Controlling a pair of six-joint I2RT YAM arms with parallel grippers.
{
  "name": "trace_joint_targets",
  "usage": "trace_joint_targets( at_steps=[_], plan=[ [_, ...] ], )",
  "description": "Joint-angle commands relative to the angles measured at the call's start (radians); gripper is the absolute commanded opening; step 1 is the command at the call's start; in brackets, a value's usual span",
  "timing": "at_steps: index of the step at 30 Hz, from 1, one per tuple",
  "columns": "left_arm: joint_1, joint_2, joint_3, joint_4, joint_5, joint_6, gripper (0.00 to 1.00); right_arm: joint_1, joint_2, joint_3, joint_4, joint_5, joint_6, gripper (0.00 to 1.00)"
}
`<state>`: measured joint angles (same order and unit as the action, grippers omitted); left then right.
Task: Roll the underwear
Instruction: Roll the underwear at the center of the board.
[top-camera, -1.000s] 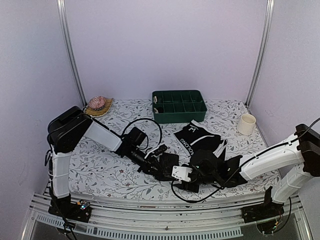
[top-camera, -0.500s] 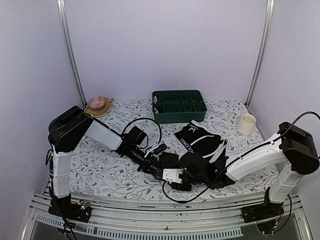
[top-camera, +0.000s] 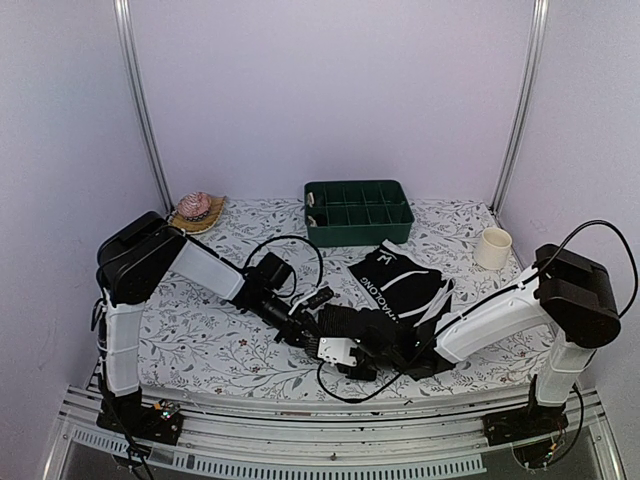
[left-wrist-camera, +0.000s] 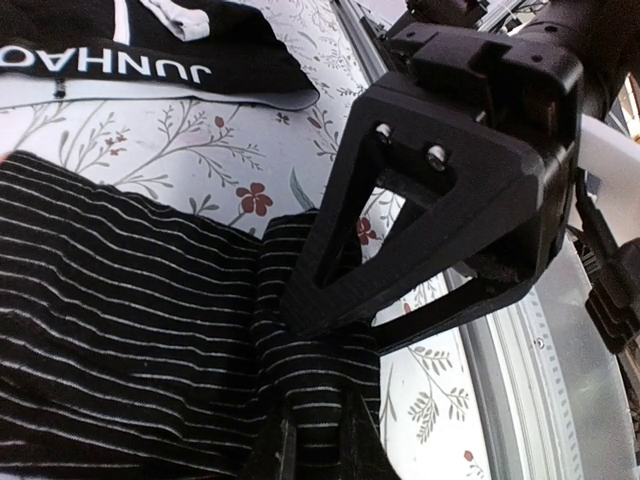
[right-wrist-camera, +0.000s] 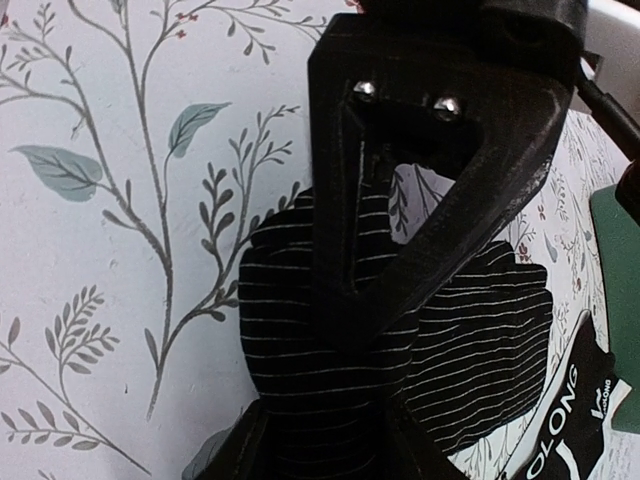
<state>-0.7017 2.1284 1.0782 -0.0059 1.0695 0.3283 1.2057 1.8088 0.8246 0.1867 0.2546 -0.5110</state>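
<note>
The striped underwear (top-camera: 380, 325) lies bunched on the flowered table near the front, black with thin white stripes. My left gripper (left-wrist-camera: 317, 402) is shut on a narrow fold of this underwear (left-wrist-camera: 120, 330). Facing it from the right, my right gripper (right-wrist-camera: 320, 420) is closing its fingers around a thick rolled end of the same cloth (right-wrist-camera: 290, 330). Seen from above, the left gripper (top-camera: 306, 326) and the right gripper (top-camera: 345, 347) almost touch. A second black underwear (top-camera: 400, 282) with white waistband lettering lies flat just behind them, also at the top of the left wrist view (left-wrist-camera: 120, 60).
A green divided tray (top-camera: 358, 190) stands at the back centre. A white cup (top-camera: 493, 247) is at the back right, a pink object on a woven mat (top-camera: 195, 208) at the back left. The table's front rail (left-wrist-camera: 560, 380) runs close beside the grippers.
The right arm has swung left, up to the left gripper, and its jaws have narrowed onto the rolled end of the striped underwear. The left arm has stayed still.
</note>
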Motion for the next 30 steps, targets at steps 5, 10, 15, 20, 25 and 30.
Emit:
trace_joint_targets(
  at_steps=[5, 10, 15, 20, 25, 30],
  plan=[
    [0.025, -0.046, -0.057, -0.044, -0.183, 0.044, 0.26, -0.026, 0.035, 0.045, -0.125, -0.1, 0.076, 0.22],
    [0.03, -0.209, -0.14, 0.045, -0.23, 0.074, 0.6, -0.045, 0.029, 0.066, -0.183, -0.211, 0.123, 0.2],
    [0.036, -0.375, -0.302, 0.256, -0.283, 0.108, 0.7, -0.081, 0.025, 0.092, -0.234, -0.325, 0.19, 0.2],
    [0.024, -0.43, -0.39, 0.341, -0.263, 0.19, 0.74, -0.122, 0.042, 0.127, -0.288, -0.49, 0.272, 0.2],
    [-0.007, -0.41, -0.4, 0.343, -0.284, 0.245, 0.75, -0.176, 0.099, 0.187, -0.346, -0.656, 0.36, 0.2],
    [-0.062, -0.425, -0.429, 0.35, -0.325, 0.313, 0.74, -0.205, 0.151, 0.216, -0.361, -0.79, 0.437, 0.2]
  ],
)
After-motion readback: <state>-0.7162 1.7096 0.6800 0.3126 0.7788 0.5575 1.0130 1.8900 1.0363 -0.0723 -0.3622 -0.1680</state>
